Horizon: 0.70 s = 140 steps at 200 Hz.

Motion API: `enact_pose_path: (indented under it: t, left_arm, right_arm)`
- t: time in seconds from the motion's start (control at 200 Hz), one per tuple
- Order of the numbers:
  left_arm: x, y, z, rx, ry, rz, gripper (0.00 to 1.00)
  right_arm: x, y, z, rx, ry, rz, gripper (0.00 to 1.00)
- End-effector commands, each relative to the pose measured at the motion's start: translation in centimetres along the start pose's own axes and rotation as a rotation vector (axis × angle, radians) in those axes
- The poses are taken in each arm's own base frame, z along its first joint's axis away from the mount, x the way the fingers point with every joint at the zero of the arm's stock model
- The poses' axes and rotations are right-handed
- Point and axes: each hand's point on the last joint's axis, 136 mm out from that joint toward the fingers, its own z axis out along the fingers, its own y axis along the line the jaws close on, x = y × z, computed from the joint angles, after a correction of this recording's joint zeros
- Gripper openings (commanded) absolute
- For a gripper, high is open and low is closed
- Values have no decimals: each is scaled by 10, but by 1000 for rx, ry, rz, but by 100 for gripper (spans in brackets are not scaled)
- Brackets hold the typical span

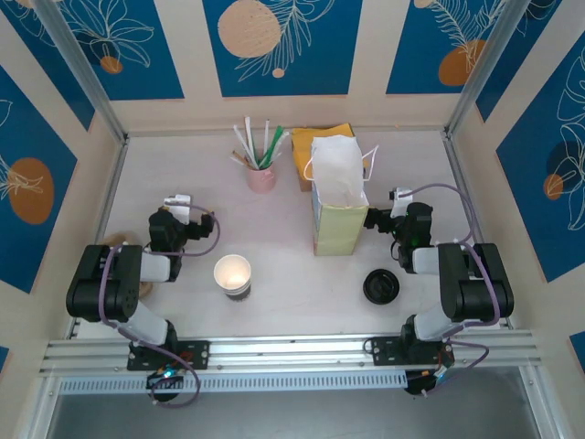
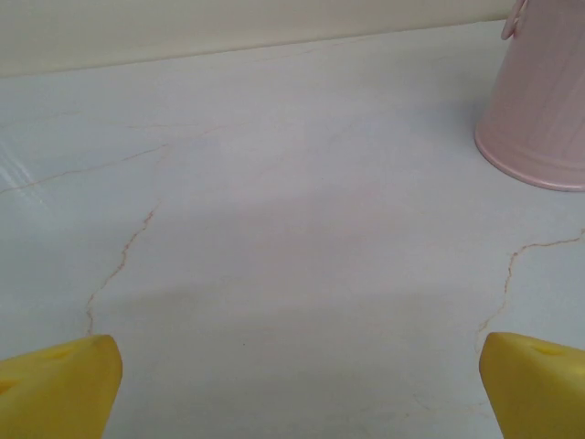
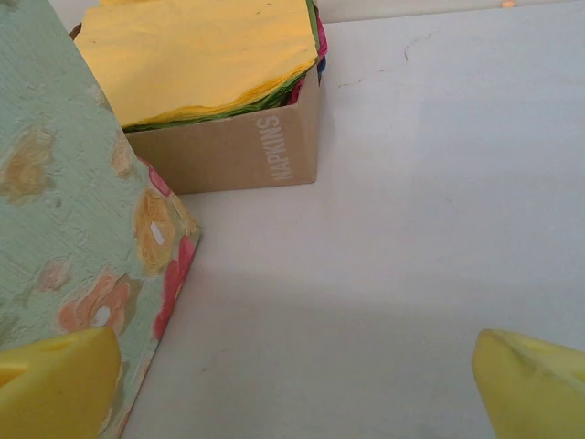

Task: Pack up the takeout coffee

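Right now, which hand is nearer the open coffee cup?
Left. The left hand sits just behind and to the left of the coffee cup. The right hand is over beside the paper bag, well to the cup's right.

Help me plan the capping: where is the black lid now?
In the top view the lid lies on the table at the right, nearer than the bag, beside the right arm and well right of the open cup.
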Motion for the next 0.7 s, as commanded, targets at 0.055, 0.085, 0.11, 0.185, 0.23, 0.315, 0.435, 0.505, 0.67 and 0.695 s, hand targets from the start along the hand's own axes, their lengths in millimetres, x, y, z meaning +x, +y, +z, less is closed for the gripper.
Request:
enact_pose_path:
  t: [0.055,0.085,0.11,0.185,0.23,0.315,0.435,0.505,0.67,0.695]
  left_arm:
    - [-7,-1,3,-2,-14,-4,100]
    - [-8,-1,3,-2,-14,-3,100]
    - [-8,-2,3,-1,-15,-3,100]
    - [-8,-1,3,-2,-16,-4,100]
    - [-7,-1,3,-2,-14,-4,100]
    - [-8,-2,3,-1,-16,-3,100]
    - [-7,-2,3,1,-13,-4,100]
    - [-7,-1,3,-1,-15,-4,100]
    - [-8,-2,3,0,-15,-4,100]
    - [-7,-1,3,-1,-14,-4,100]
  right_arm:
    - [-11,0,4,6,-23,-4,99]
    - [-11,0,4,6,-24,-5,99]
    - [-11,0,4,6,-24,-5,99]
    - [-11,0,4,6,-23,-4,99]
    - [-11,0,4,6,-24,-5,99]
    - [-11,0,4,6,-22,-4,99]
    - [-11,0,4,6,-23,-2,99]
    - [-11,0,4,5,-23,-2,99]
    - [-11,-1,4,3,-22,0,99]
    - [-11,-1,4,2,-22,3,99]
